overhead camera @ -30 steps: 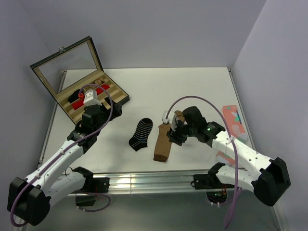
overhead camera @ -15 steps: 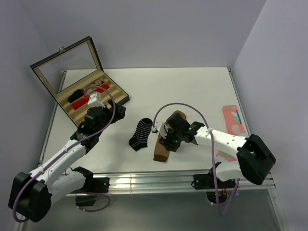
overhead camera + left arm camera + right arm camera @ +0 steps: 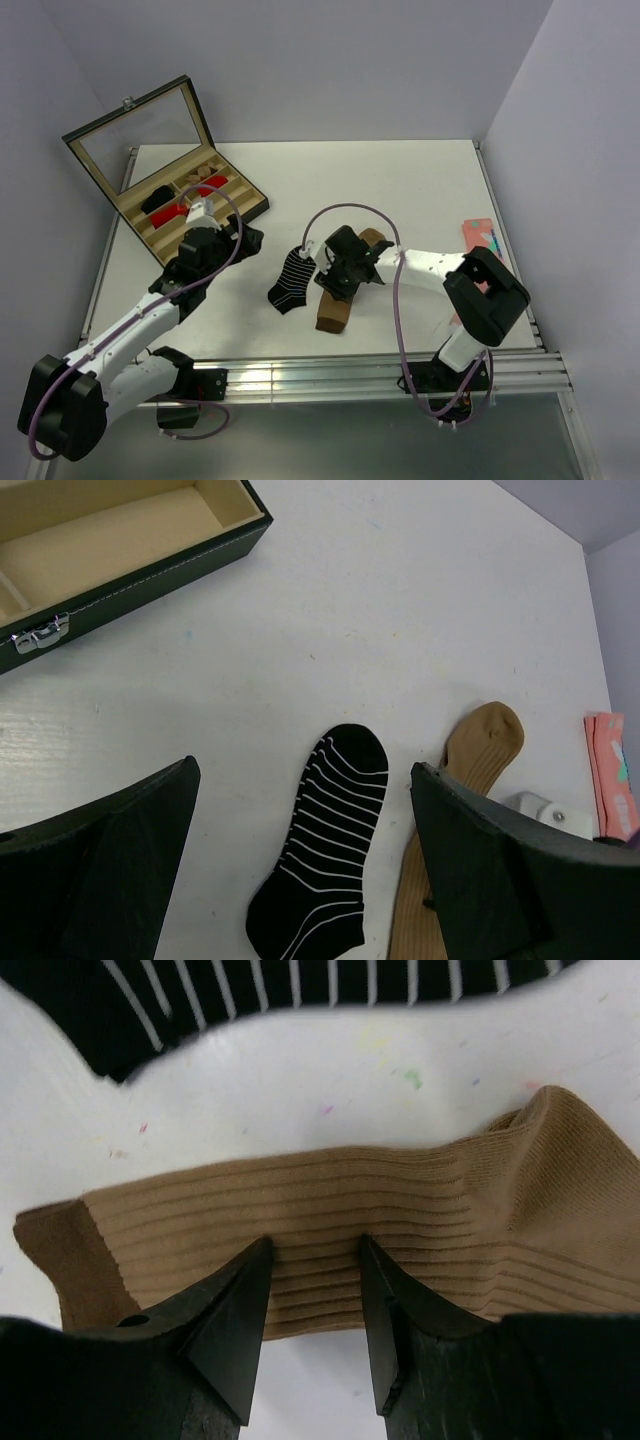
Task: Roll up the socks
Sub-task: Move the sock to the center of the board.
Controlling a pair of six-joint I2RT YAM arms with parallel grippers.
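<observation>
Presses narrowly parted right gripper (image 3: 315, 1250) tips onto the tan sock (image 3: 400, 1200), flat on the table (image 3: 350, 180) just beside the striped sock (image 3: 325, 880); holds left gripper (image 3: 303, 780) spread wide above the table

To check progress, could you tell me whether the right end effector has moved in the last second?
Yes. The right end effector moved left, from the tan sock's right edge to over it, nearer the striped sock.

Bright, even light; soft shadows, sharp focus.
</observation>
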